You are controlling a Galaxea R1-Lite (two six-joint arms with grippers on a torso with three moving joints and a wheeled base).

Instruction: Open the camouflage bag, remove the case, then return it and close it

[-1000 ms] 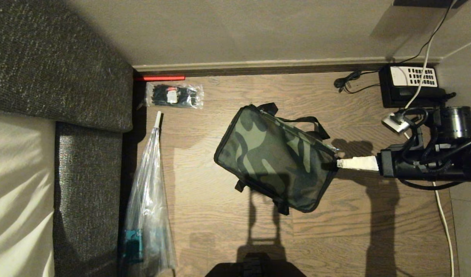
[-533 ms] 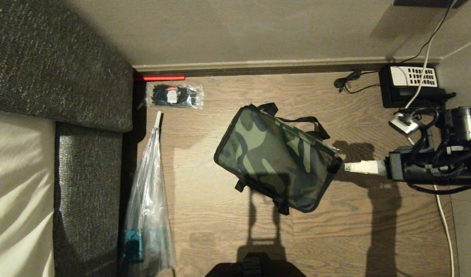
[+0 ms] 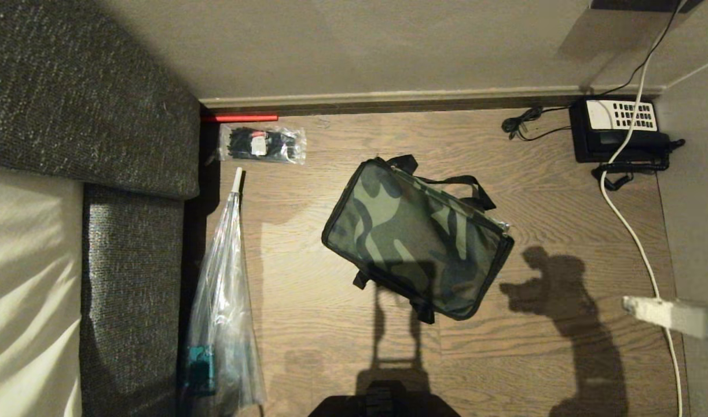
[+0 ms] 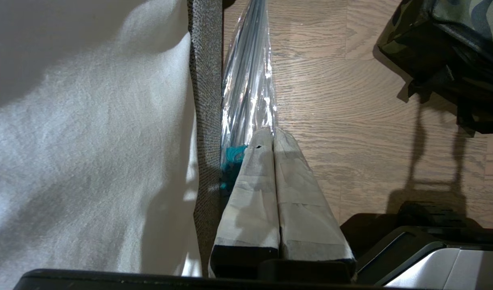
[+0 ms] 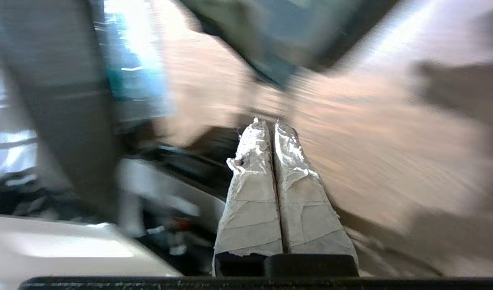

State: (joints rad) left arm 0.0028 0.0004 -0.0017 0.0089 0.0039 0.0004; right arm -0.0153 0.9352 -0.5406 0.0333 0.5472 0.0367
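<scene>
While closed flat on floor (image 3: 562,174), camouflage bag (image 3: 414,237) well apart from right gripper (image 3: 628,303), off its tips toward sofa (image 3: 134,243); zipper apparently run round, lid down, case unseen, presumably inside; right gripper pressed together on nothing, low at right edge of head view over floor near white cable (image 3: 637,243); left gripper (image 4: 273,131) parked, tips together, beside wrapped umbrella (image 4: 248,84). Risks, judged: zipper possibly short of its end at bag's near corner, leaving lid able to gape; cable beneath right gripper liable to snag on a sweeping arm; straps (image 3: 463,188) loose, apt to catch.
</scene>
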